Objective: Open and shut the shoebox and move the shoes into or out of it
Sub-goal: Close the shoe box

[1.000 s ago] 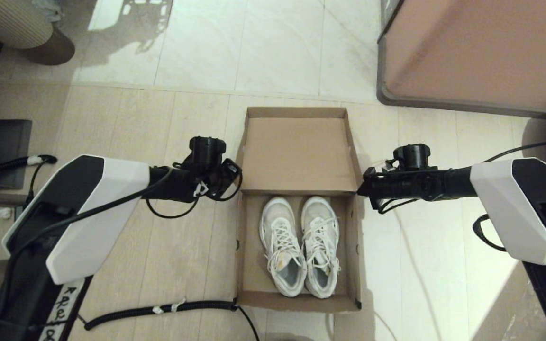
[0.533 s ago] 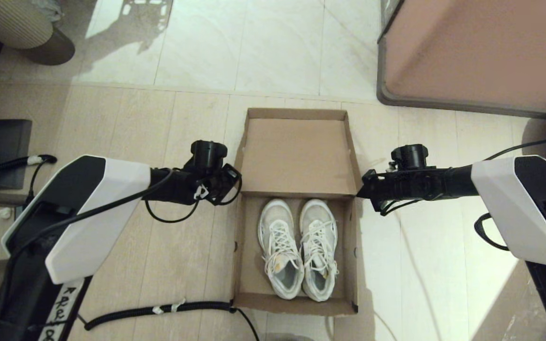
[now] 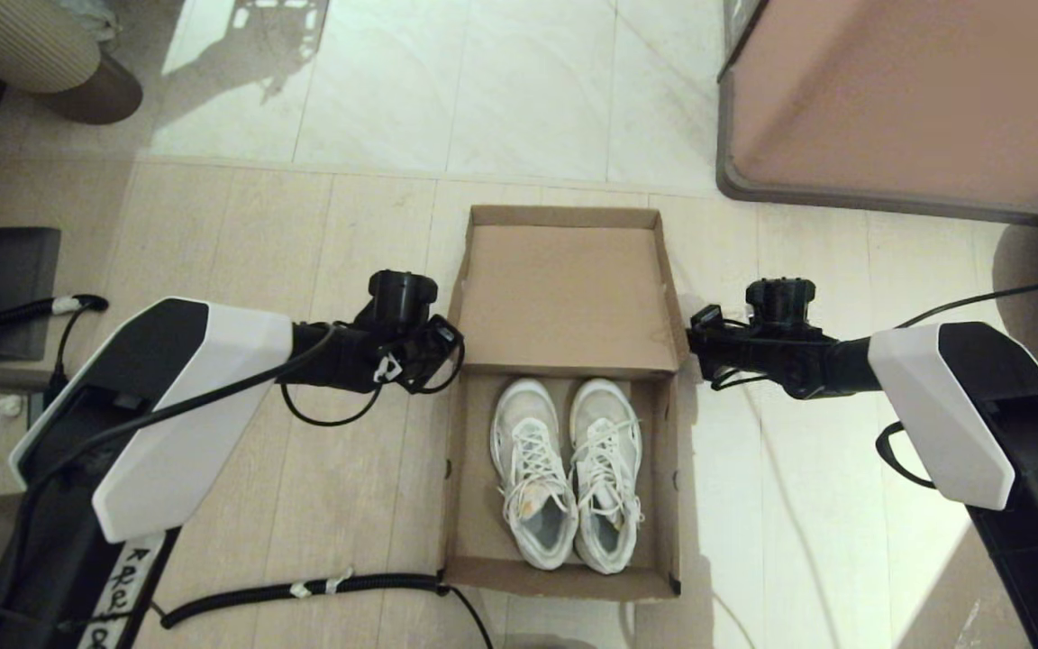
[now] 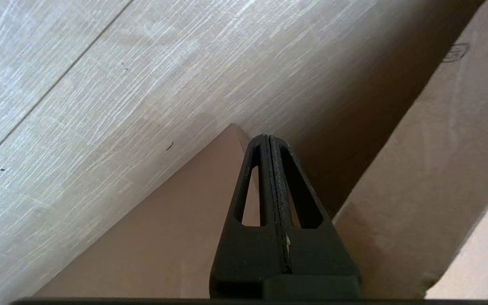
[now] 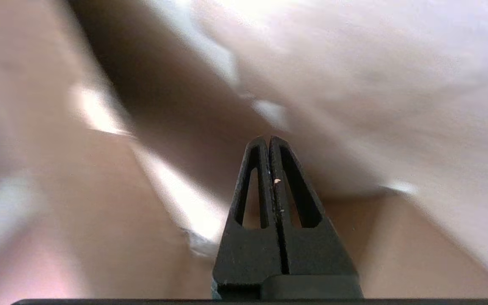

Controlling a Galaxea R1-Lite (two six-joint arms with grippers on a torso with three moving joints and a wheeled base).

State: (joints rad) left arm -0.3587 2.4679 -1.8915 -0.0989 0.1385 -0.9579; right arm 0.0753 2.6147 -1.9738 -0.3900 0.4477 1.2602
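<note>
- Cardboard, plain brown: your shoebox [image 3: 564, 577] sits on the floor dead centre ahead of you, lid thrown back flat toward 12 o'clock, its inner face [image 3: 564, 293] showing.
- White and light-grey lace-up shoes [image 3: 570, 473]: one pair, side by side and touching inside the box's near half, toes toward 12 o'clock, heels toward 6 o'clock, greyish insoles visible. A strip of bare box floor shows at 9 o'clock of the pair.
- Black corrugated cable [image 3: 303, 590]: lies on the floor at 9 o'clock of the box's near corner, reaching that corner.
- Left gripper [image 4: 269, 142]: your left arm reaches in from 9 o'clock, and the tool sits just beside the box's left wall at the lid hinge. Fingers pressed together, nothing between them; the tip hangs over a cardboard corner with wood-grain floor behind.
- Right gripper [image 5: 268, 142]: your right arm comes from 3 o'clock, and the tool is just beside the lid's right edge. Fingers clenched together, empty. Its surroundings are too blurred to read.
- Pinkish-brown cabinet [image 3: 915, 99]: stands at 1 o'clock, well apart from the box.
- Ribbed beige object [image 3: 23, 41]: far corner at 10 o'clock.
</note>
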